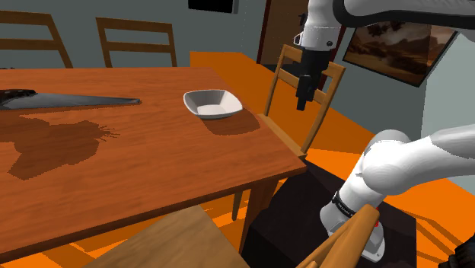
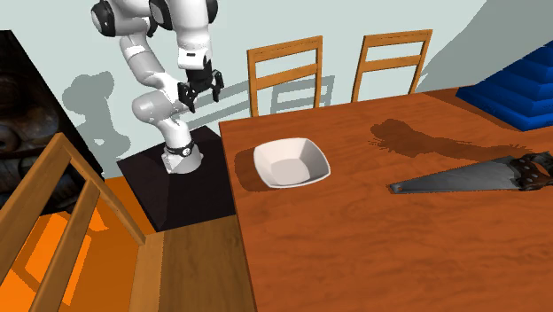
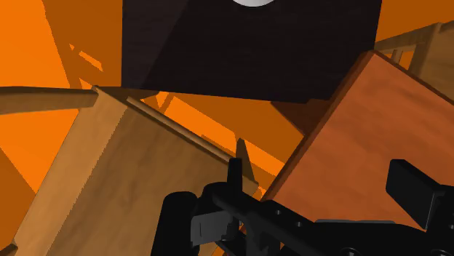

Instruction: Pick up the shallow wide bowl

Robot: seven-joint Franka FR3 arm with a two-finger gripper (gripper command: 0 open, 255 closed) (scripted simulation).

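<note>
A white, shallow, squarish bowl point(image 1: 213, 104) point(image 2: 291, 163) rests on the wooden table point(image 1: 152, 167) point(image 2: 399, 257), near the edge closest to the arm. My black gripper point(image 1: 304, 100) point(image 2: 204, 91) hangs in the air beyond that table edge, over a chair and apart from the bowl, higher than the tabletop. Its fingers stand open with nothing between them. In the wrist view the gripper point(image 3: 291, 190) looks down past a table corner point(image 3: 364, 138) at the black stand point(image 3: 247, 51).
A hand saw point(image 1: 68, 99) point(image 2: 470, 177) lies farther along the table, past the bowl. A wooden chair point(image 1: 301, 84) stands under the gripper; two more chairs point(image 2: 284, 71) point(image 2: 390, 58) line another side. The first chair's seat point(image 3: 109, 182) is well below the hand. The floor is orange.
</note>
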